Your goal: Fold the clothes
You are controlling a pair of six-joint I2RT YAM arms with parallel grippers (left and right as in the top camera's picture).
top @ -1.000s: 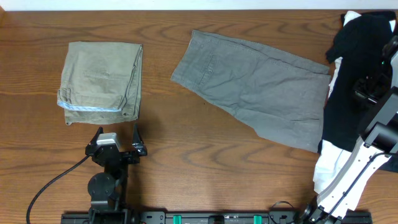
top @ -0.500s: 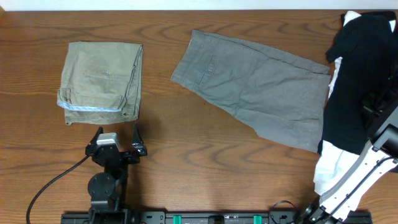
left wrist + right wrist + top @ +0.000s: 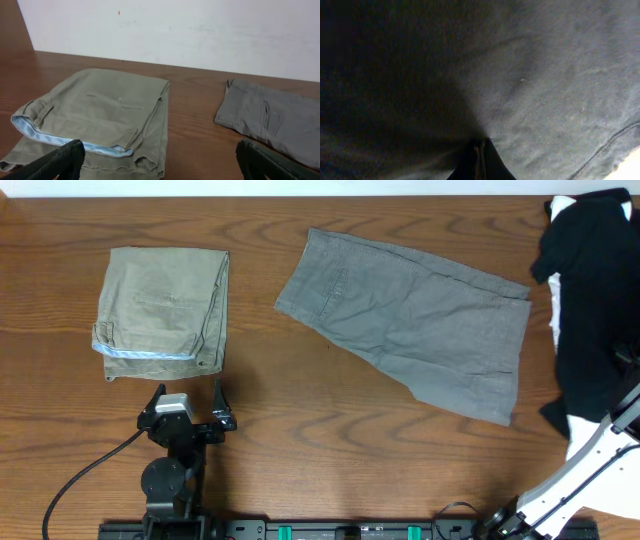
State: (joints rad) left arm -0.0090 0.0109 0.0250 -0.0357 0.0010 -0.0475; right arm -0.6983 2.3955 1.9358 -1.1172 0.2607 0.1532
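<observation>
Spread wide and empty at left gripper (image 3: 188, 406), with folded olive shorts (image 3: 163, 308) just ahead. Pressed together at right gripper (image 3: 480, 147), pinching black garment (image 3: 597, 300), with grey shorts (image 3: 410, 320) flat to its left.

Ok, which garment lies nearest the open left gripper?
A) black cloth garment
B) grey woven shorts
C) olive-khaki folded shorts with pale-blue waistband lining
C: the olive-khaki shorts lie directly ahead of the left gripper; the grey woven shorts lie farther off to the right.
</observation>
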